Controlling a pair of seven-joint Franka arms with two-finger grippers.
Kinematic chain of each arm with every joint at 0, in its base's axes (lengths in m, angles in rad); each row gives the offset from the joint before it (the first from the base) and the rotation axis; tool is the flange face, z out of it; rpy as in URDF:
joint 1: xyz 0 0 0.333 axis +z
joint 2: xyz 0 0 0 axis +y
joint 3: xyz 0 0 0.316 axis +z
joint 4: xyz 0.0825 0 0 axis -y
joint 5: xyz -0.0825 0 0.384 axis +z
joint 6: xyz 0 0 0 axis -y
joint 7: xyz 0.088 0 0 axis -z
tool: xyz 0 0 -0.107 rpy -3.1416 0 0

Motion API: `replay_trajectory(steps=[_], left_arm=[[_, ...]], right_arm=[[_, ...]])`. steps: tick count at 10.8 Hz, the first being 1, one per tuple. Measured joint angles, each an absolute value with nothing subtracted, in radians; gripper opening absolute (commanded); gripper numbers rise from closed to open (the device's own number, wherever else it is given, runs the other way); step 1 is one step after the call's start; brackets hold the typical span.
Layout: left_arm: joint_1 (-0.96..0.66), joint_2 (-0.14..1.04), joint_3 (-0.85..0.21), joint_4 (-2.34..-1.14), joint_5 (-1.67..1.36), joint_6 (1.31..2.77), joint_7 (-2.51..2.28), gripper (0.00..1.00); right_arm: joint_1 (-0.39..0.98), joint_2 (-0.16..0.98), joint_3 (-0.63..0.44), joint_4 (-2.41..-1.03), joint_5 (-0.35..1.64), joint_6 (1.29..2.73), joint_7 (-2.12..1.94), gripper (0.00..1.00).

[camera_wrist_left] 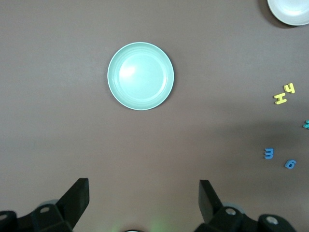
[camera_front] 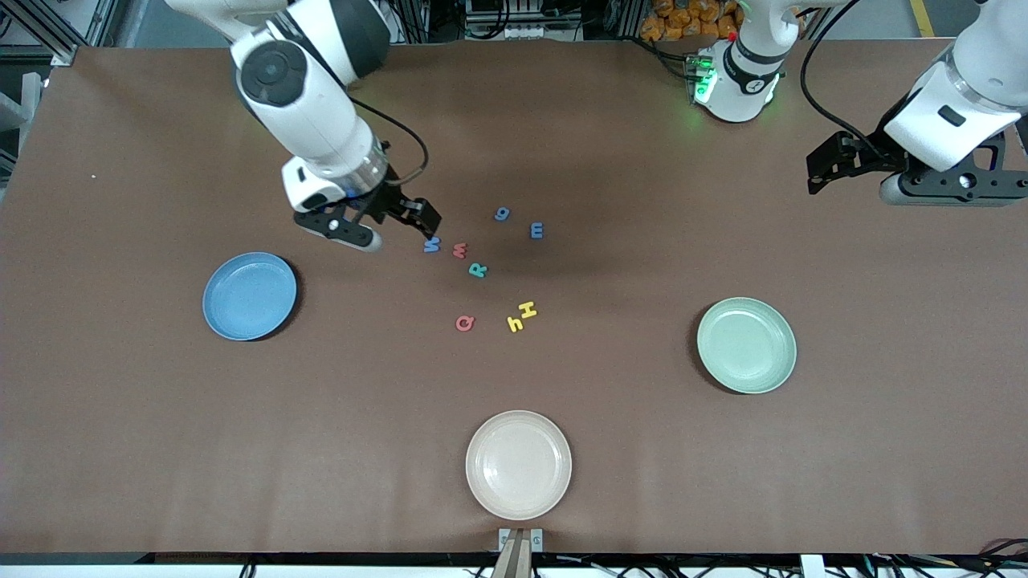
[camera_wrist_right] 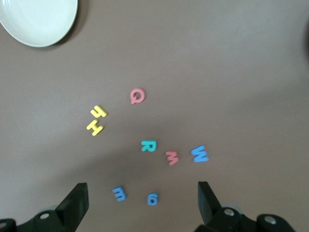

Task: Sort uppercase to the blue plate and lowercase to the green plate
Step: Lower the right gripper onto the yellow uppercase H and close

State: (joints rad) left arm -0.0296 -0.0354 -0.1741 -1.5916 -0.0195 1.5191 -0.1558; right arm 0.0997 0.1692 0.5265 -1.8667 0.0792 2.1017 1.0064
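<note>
Eight foam letters lie mid-table. The uppercase ones are a blue W (camera_front: 432,245) (camera_wrist_right: 200,153), teal R (camera_front: 478,270) (camera_wrist_right: 148,145), red Q (camera_front: 465,323) (camera_wrist_right: 137,95) and yellow H (camera_front: 527,310) (camera_wrist_right: 95,127) (camera_wrist_left: 280,98). The lowercase ones are a red m (camera_front: 459,250) (camera_wrist_right: 172,157), blue g (camera_front: 502,213) (camera_wrist_right: 152,198) (camera_wrist_left: 289,164), blue m (camera_front: 537,230) (camera_wrist_right: 119,194) (camera_wrist_left: 269,153) and yellow h (camera_front: 515,323) (camera_wrist_right: 98,111) (camera_wrist_left: 289,88). The blue plate (camera_front: 249,295) and green plate (camera_front: 747,345) (camera_wrist_left: 140,76) are empty. My right gripper (camera_front: 399,229) (camera_wrist_right: 142,203) hangs open over the table beside the W. My left gripper (camera_front: 851,172) (camera_wrist_left: 144,200) waits open, high at its own end.
An empty beige plate (camera_front: 519,464) (camera_wrist_right: 38,19) (camera_wrist_left: 289,10) sits near the table's front edge, nearer the front camera than the letters. The left arm's base (camera_front: 739,76) stands at the table's back edge. Brown tabletop lies between the letters and each plate.
</note>
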Motion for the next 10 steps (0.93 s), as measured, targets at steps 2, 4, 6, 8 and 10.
replay_trajectory(steps=[2, 4, 6, 8, 10], left_arm=[[-0.029, -0.035, -0.175, -1.594, -0.019, 1.508, -0.158, 1.00], [-0.029, -0.035, -0.176, -1.594, -0.019, 1.493, -0.158, 1.00], [-0.028, -0.035, -0.177, -1.595, -0.019, 1.488, -0.158, 1.00], [-0.028, -0.035, -0.178, -1.595, -0.019, 1.483, -0.158, 1.00], [-0.028, -0.036, -0.180, -1.595, -0.019, 1.479, -0.158, 1.00]], right_arm=[[0.153, 0.265, 0.526, -1.866, 0.034, 2.193, 1.111, 1.00], [0.211, 0.364, 0.515, -1.831, -0.029, 2.225, 1.238, 1.00], [0.281, 0.453, 0.456, -1.759, -0.041, 2.225, 1.315, 1.00], [0.345, 0.537, 0.396, -1.680, -0.041, 2.223, 1.379, 1.00], [0.422, 0.616, 0.328, -1.596, -0.041, 2.222, 1.431, 1.00]])
